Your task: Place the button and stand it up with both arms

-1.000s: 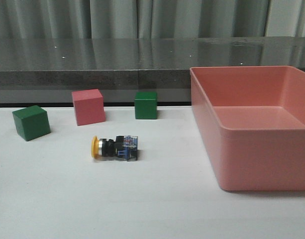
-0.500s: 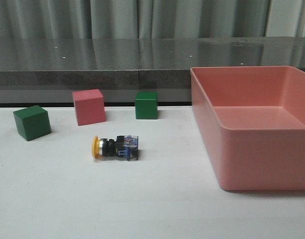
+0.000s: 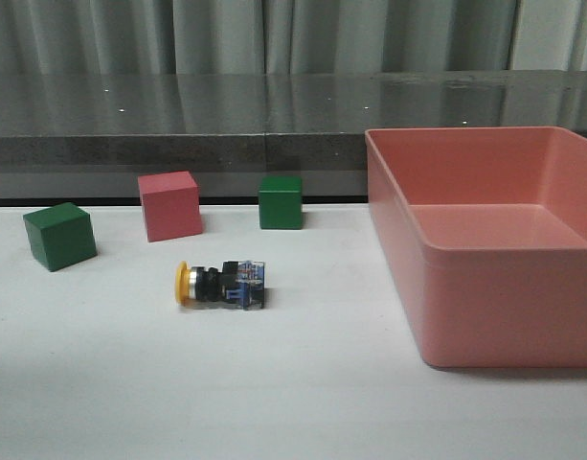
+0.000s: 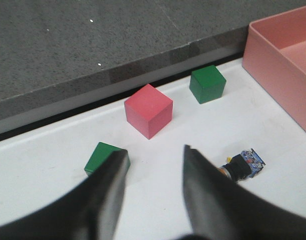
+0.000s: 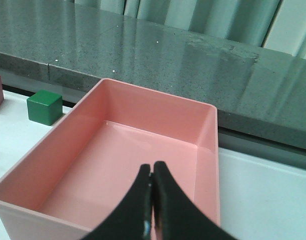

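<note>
The button point(image 3: 221, 285) lies on its side on the table point(image 3: 293, 383), left of the pink bin point(image 3: 485, 287). Small, rigid and probably light, its round barrel may roll; grip the square base. Left tool point(image 4: 153, 165) gapes apart; right tool point(image 5: 152, 185) is pressed together, empty.

Right hand point(image 5: 152, 200): black fingers pressed together, above the bin.
Pink rectangular plastic bin point(image 5: 205, 150): on the white table point(image 5: 262, 200).
Green cube point(image 5: 44, 107): beside the bin.

Front view: low, facing forward across desk point(image 3: 303, 383) toward curtain. Left wrist: high, angled down on cubes. Right wrist: close above pink bin point(image 5: 123, 165). All share bin, right-hand green cube point(image 3: 280, 201).
</note>
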{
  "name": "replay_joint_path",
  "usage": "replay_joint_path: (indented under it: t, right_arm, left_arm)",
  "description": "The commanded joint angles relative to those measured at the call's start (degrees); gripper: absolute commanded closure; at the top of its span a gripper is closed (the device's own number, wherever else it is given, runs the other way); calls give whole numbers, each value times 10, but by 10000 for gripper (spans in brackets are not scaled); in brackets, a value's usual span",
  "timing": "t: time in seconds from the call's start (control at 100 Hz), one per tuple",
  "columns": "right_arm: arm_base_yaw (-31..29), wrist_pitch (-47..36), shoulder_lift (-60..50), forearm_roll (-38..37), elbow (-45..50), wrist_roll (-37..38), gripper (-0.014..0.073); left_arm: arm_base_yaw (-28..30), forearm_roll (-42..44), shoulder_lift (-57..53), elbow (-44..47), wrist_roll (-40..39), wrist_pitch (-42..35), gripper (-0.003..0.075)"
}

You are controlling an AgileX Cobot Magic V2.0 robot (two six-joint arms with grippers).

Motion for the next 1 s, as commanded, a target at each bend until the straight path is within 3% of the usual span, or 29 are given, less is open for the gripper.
replay_joint_path:
  t: [0.0, 0.07, 0.17, 0.22, 0.48, 0.6, 0.99]
  right_arm:
    - [-2, -40, 2, -5, -15, 2, 654]
    - [-2, -40, 2, -5, -15, 2, 654]
    - [-2, -40, 2, -5, -15, 2, 654]
    - [-2, -40, 2, -5, -15, 2, 654]
    - [-2, -40, 2, -5, -15, 2, 654]
    - [-2, -40, 2, -5, -15, 2, 654]
    - [-2, -40, 2, -5, -15, 2, 654]
  left_arm:
    - [1, -63, 28, -22, 35, -40, 106]
    - [1, -82, 54, -22, 35, -54, -3]
    - [1, -128, 91, -22, 40, -53, 40]
    - [0, -156, 111, -22, 82, -37, 59]
    - [-32, -387, 228, -22, 559, 47, 65]
    - [-39, -470, 277, -22, 707, 79, 65]
    - [-39, -538, 433, -22, 848, 176, 65]
